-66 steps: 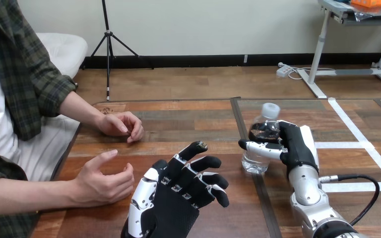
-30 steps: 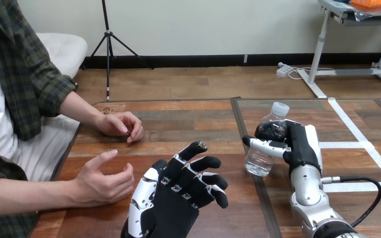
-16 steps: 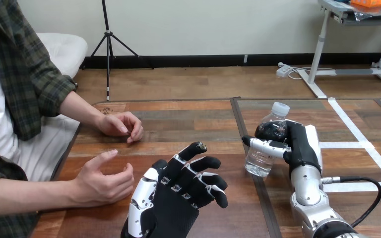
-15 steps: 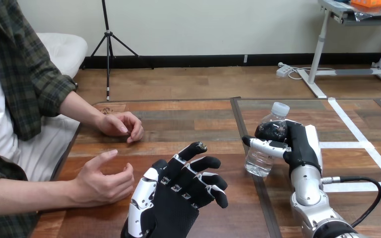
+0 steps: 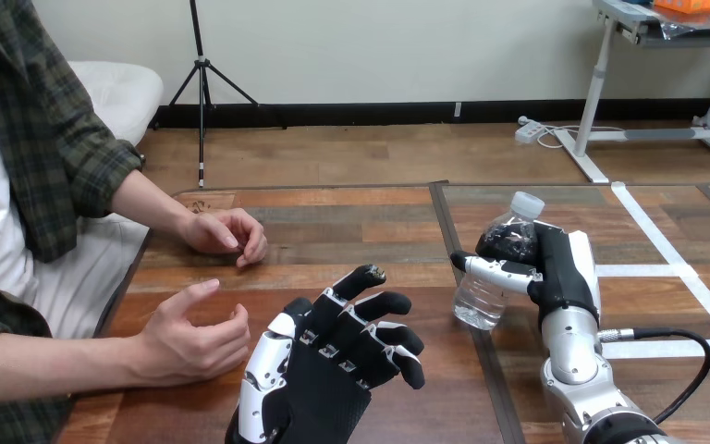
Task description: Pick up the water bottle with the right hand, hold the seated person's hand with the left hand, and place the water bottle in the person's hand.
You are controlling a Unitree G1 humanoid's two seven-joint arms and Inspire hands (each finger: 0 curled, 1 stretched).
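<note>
At the left side, a person sits with both hands over the wooden worktop (image 5: 351, 231). The person's far hand (image 5: 224, 231) rests on the worktop with its fingers curled in. The person's near hand (image 5: 192, 338) is lower in the view. It stands on its edge, with the palm facing right, the fingers bent a little and the thumb up. It holds nothing.

Just to the right of it is the robot's left hand (image 5: 328, 365). It comes up from the bottom edge. Its fingers are spread and loose, and they point up and to the right. It holds nothing. It is just beside the person's near hand, with a small gap between them. The two do not touch.

Further right, a dark line (image 5: 446, 231) runs down the worktop. The water bottle (image 5: 478, 298) is over this line. It is clear and has a white cap (image 5: 525, 205). The bottle is tilted, with the cap leaning to the right. I cannot tell if its bottom touches the worktop.

The robot's right hand (image 5: 559, 268) grips the bottle. Its fingers curl round the upper part, and its thumb lies across the front. The bottle is well apart from both of the person's hands.

At the far right, white tape lines (image 5: 666, 250) cross the worktop.
</note>
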